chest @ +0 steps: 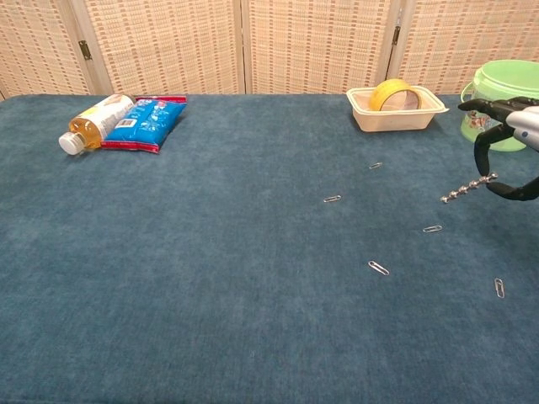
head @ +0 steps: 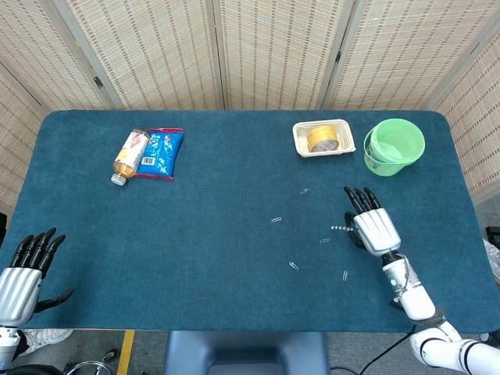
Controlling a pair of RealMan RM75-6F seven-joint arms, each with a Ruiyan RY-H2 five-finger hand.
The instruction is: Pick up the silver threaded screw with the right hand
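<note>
The silver threaded screw [chest: 467,188] hangs above the blue table, pinched at its right end between the thumb and a finger of my right hand [chest: 505,143]. In the head view the screw [head: 341,229] sticks out to the left of the right hand [head: 371,229], which sits right of the table's middle. My left hand [head: 22,269] hovers over the table's near left corner with its fingers apart, holding nothing; the chest view does not show it.
Several paper clips [head: 293,266] lie scattered on the cloth around the right hand. A cream tray with a yellow tape roll [head: 323,138] and a green bucket [head: 394,145] stand at the back right. A bottle [head: 130,155] and a blue packet [head: 161,152] lie back left.
</note>
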